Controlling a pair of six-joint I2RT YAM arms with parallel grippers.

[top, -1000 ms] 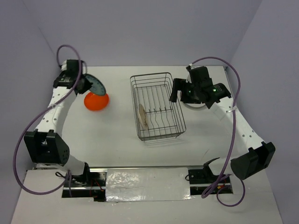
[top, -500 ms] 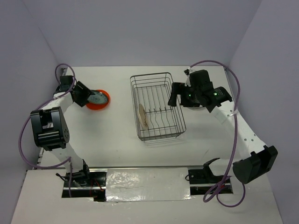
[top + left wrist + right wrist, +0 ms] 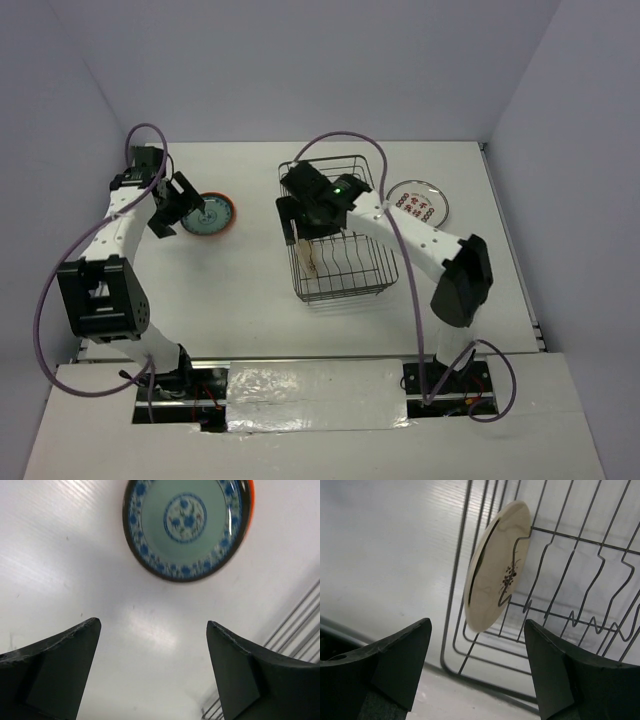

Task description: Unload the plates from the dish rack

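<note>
The dark wire dish rack (image 3: 352, 268) stands mid-table with one olive-tan plate (image 3: 306, 250) upright in its left slots. In the right wrist view this plate (image 3: 496, 570) leans on the rack wires (image 3: 570, 565), just ahead of my open right gripper (image 3: 476, 625), which touches nothing. From above, the right gripper (image 3: 299, 214) hovers over the rack's left side. A teal plate with blue pattern (image 3: 186, 524) lies on the orange plate (image 3: 249, 492) left of the rack. My left gripper (image 3: 152, 650) is open and empty just short of it. A white plate with red print (image 3: 417, 203) lies right of the rack.
Rack wires (image 3: 295, 635) show at the lower right of the left wrist view. Purple cables loop over both arms. The table's walls stand close behind and at both sides. The arm bases and a foil-covered strip (image 3: 315, 392) line the near edge.
My left gripper set the teal plate onto the orange one, opened and drew back. My right arm swung from the rack's right side over to the tan plate, uncovering the white plate.
</note>
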